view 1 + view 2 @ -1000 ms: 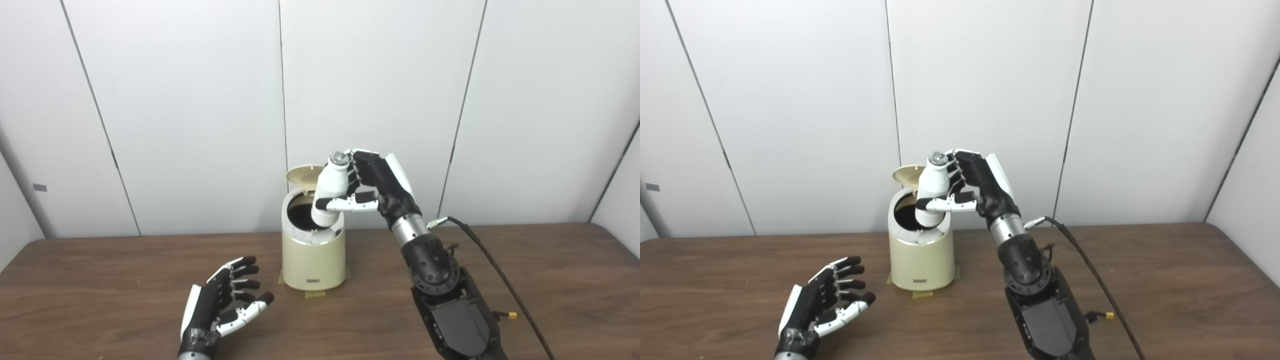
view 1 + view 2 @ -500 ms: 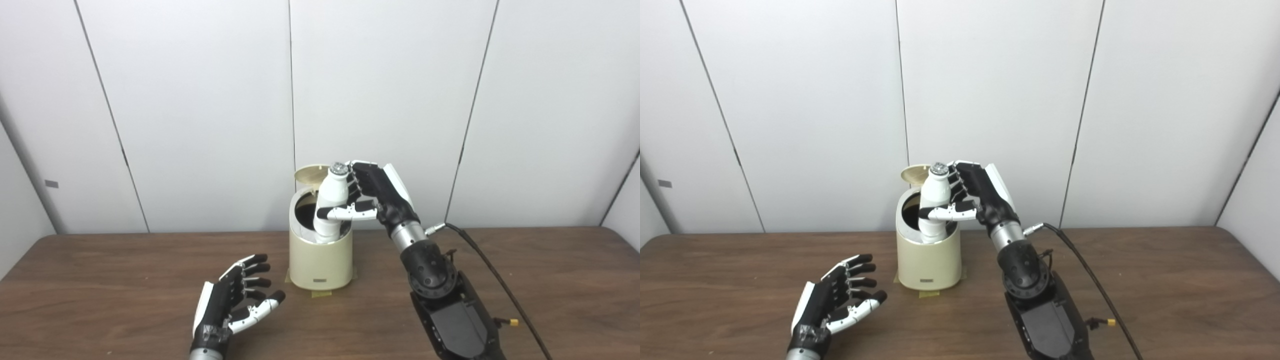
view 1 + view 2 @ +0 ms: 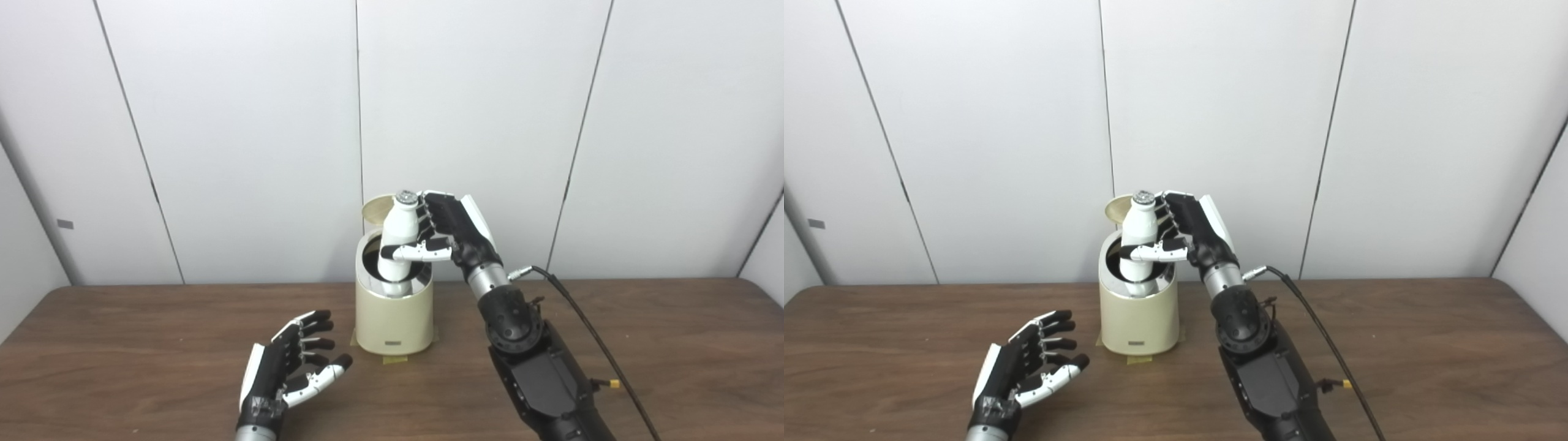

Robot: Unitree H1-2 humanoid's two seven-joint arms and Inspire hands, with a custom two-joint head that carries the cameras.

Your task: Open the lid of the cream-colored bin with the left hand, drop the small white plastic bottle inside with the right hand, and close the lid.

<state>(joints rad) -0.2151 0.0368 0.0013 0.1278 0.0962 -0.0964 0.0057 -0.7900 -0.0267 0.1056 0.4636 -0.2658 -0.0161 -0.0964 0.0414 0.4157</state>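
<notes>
I see the small white plastic bottle [image 3: 399, 239] standing nearly upright over the mouth of the cream-colored bin [image 3: 394, 318], its silver cap [image 3: 405, 196] at the top and its base dipping just below the bin's rim into the dark opening. My right hand [image 3: 450, 229] holds it from the right side: the fingers [image 3: 429, 215] curl against the bottle's upper body and the thumb [image 3: 415, 251] crosses its front lower down, so the grip is closed around the bottle.

The bin's lid [image 3: 376, 210] is open, tilted up behind the bottle at the back left of the rim. The bin sits near the back edge of the wooden desk [image 3: 122, 343], with bits of yellowish tape [image 3: 392, 359] showing under its base at the front.

My left hand [image 3: 288, 367] is low over the desk, in front and to the left of the bin and clear of it. Its fingers [image 3: 315, 329] are spread apart, the thumb [image 3: 318, 378] out to the side, holding nothing. It does not touch the desk.

A black cable [image 3: 582, 324] runs from the right wrist down along the forearm toward the lower right. White wall panels [image 3: 245, 122] stand behind the desk.
</notes>
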